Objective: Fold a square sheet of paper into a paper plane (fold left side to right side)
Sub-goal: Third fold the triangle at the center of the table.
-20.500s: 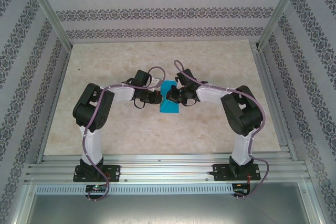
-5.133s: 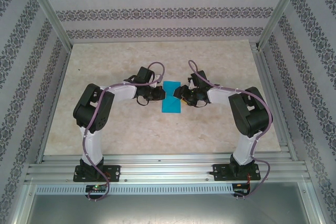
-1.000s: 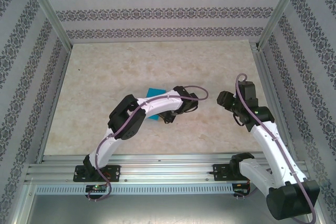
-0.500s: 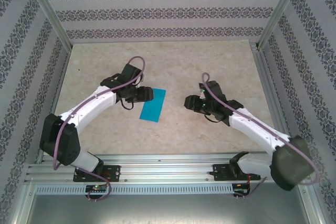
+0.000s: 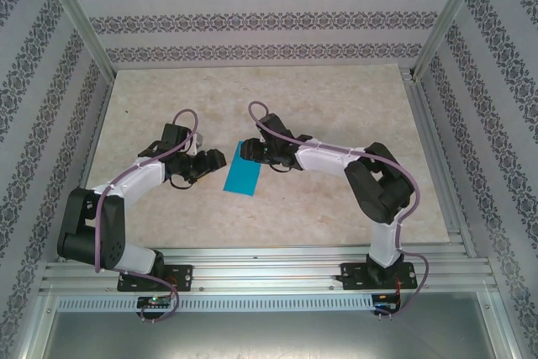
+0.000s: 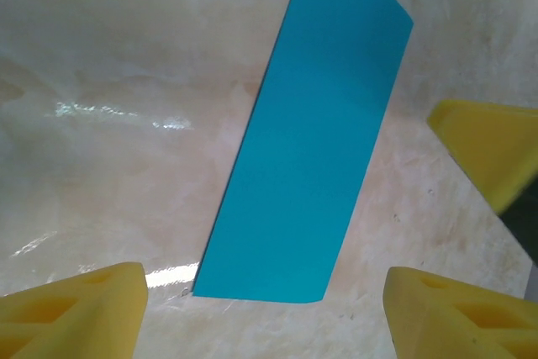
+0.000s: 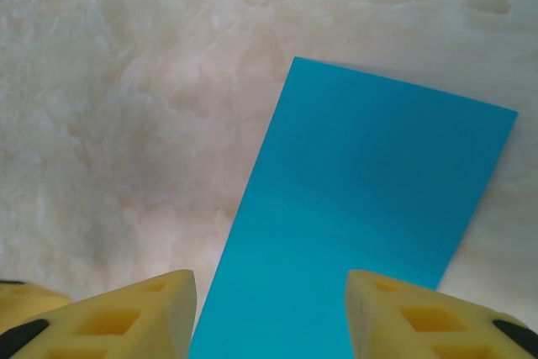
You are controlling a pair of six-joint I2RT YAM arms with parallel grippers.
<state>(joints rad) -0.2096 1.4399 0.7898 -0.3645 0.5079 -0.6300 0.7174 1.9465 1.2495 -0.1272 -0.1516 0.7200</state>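
1. Now the marble table [image 5: 336,107] is being used as the surface under everything.
2. The cyan sheet of paper [image 5: 244,176], folded into a narrow rectangle, is being kept flat, just ahead of the left jaws and beneath the gap of the right jaws.
3. The left gripper [image 6: 265,292] is being held wide apart, with nothing clamped.
4. The right gripper [image 7: 269,308] is being held apart above one short end, with nothing pinched.

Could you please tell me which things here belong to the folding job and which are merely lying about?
Job: blue paper sheet, folded to a rectangle; left tool; right tool, both open.
Merely there: marble-look table; patterned walls; metal frame.
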